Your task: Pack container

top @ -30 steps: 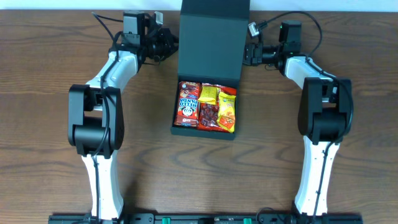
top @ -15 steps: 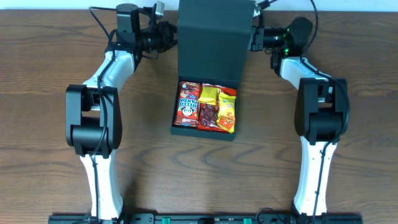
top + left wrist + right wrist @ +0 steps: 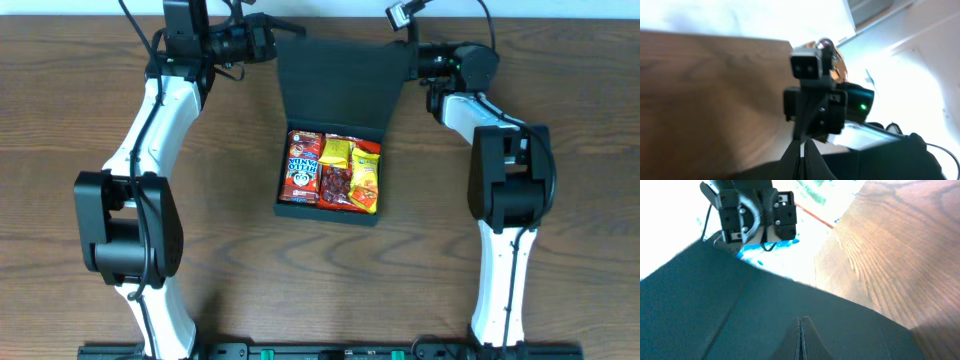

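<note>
Judged at lid-closing step: container (image 3: 325, 212) at table centre, snack packets (image 3: 335, 172) inside, lid (image 3: 340, 85) raised at 12 o'clock, left gripper (image 3: 280, 32) at 10 and right gripper (image 3: 412, 62) at 2 both shut against its edges, clasping nothing visible; next calls for even fold toward 6.

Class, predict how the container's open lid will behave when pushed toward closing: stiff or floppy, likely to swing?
The lid looks flat with straight edges, so it is probably stiff board. It would likely swing about the fold beside the snack packets. The packed container probably stays put.
</note>
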